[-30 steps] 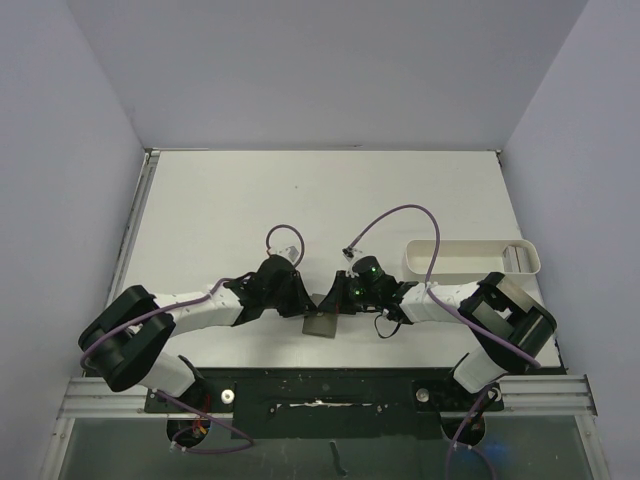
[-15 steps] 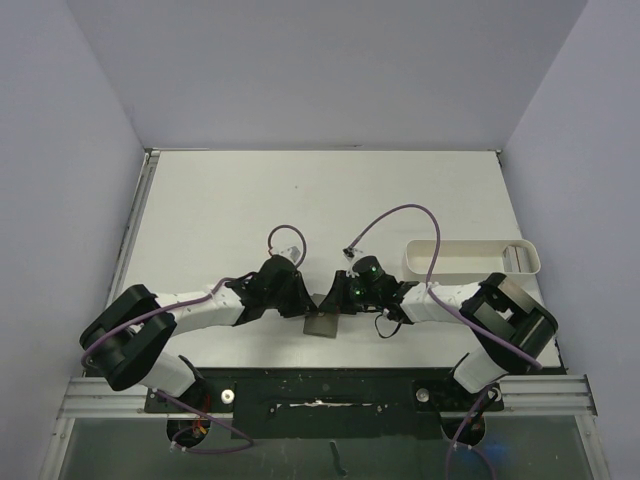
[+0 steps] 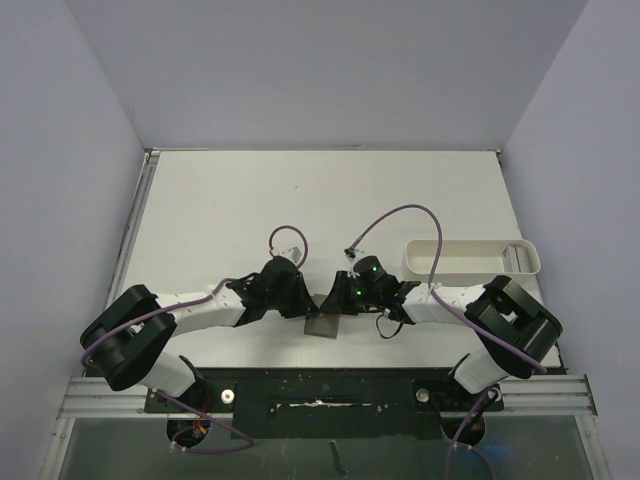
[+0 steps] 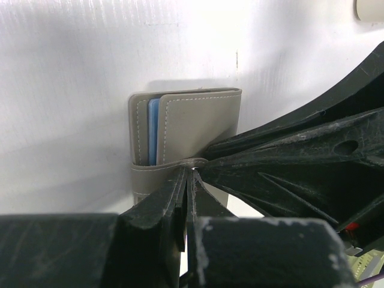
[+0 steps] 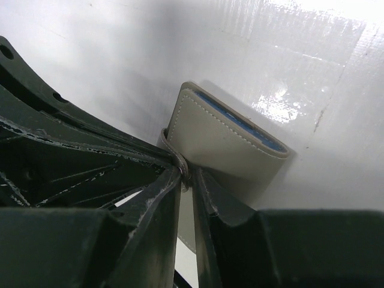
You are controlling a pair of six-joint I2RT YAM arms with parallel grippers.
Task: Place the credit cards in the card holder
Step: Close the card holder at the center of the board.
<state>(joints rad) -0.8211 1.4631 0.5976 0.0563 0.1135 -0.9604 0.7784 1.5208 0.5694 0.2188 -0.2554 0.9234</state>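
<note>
Card holder [image 3: 322, 325] lay folded at 6 o'clock on the table [image 3: 220, 200]. Left gripper [image 4: 187, 174] was pinched on its clasp tab [image 4: 195, 162]; right gripper [image 5: 187, 175] jaws stood slightly parted there. Likely clasp step; no loose cards seen. Next needs a clean tab handover.

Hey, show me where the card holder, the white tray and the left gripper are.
card holder [image 4: 195, 123]: left wrist view, on its grey outer flap.
tray [image 3: 460, 270]: top view, on its near wall.
left gripper [image 4: 188, 175]: left wrist view, midway between its fingertips.
</note>
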